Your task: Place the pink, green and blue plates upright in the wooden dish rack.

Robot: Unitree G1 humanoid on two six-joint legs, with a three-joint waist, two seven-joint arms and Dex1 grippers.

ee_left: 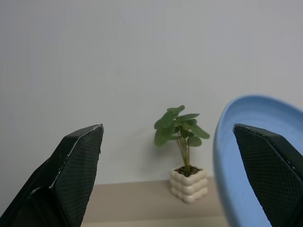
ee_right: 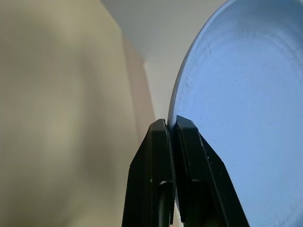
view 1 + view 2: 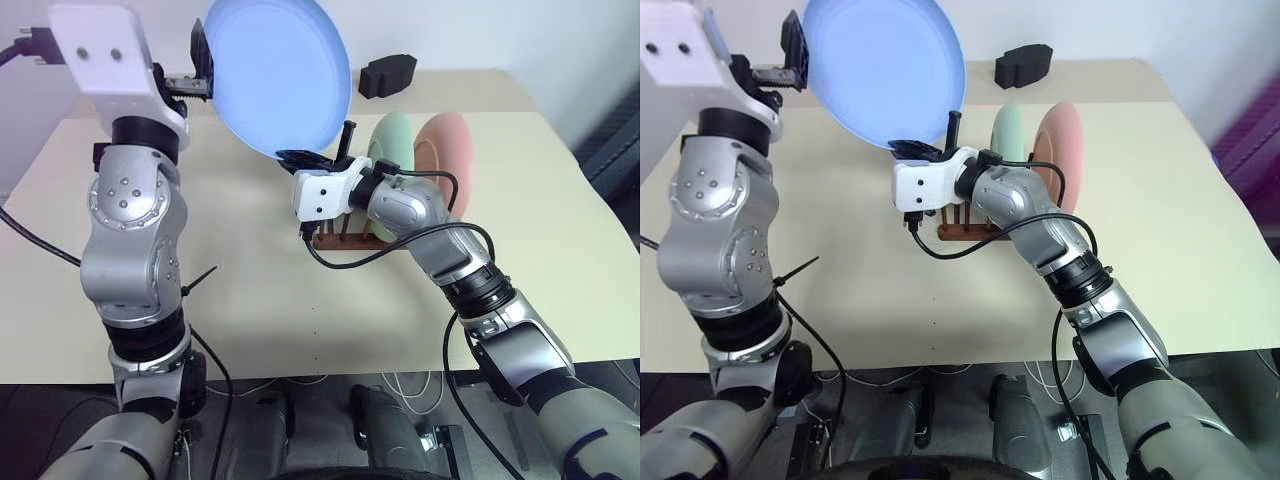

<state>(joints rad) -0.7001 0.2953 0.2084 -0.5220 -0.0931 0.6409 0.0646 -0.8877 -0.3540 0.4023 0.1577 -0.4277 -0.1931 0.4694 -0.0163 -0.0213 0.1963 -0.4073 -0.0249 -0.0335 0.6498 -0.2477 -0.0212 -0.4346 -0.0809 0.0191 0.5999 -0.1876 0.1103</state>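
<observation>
1. Beige tabletop (image 3: 300,330) fills the head view beneath a pale wall, bare across its near half.
2. At the centre, the right gripper (image 3: 300,158) is pressed together on the bottom rim of the blue plate (image 3: 280,75), pinching it; the right wrist view shows both fingers clamped on the plate's edge.
3. Held up on edge, the blue plate sits at about 11 o'clock from the wooden dish rack (image 3: 345,238), above the tabletop.
4. At 10 o'clock, the left gripper (image 3: 200,65) is spread wide just beside the plate's left rim; in its wrist view one finger overlaps the rim, and I cannot tell whether it touches.
5. Just behind the right wrist, the rack stands on the tabletop, with the green plate (image 3: 392,140) and the pink plate (image 3: 448,150) already upright in it at about 1 o'clock.
6. Farther back, at 12 o'clock, a black block (image 3: 386,75) lies near the tabletop's far edge.
7. Judgement: two plates are racked and the blue one is the step in hand, carried by the right gripper alone. The next move calls for lowering its bottom edge between free pegs beside the green plate, keeping it upright.
</observation>
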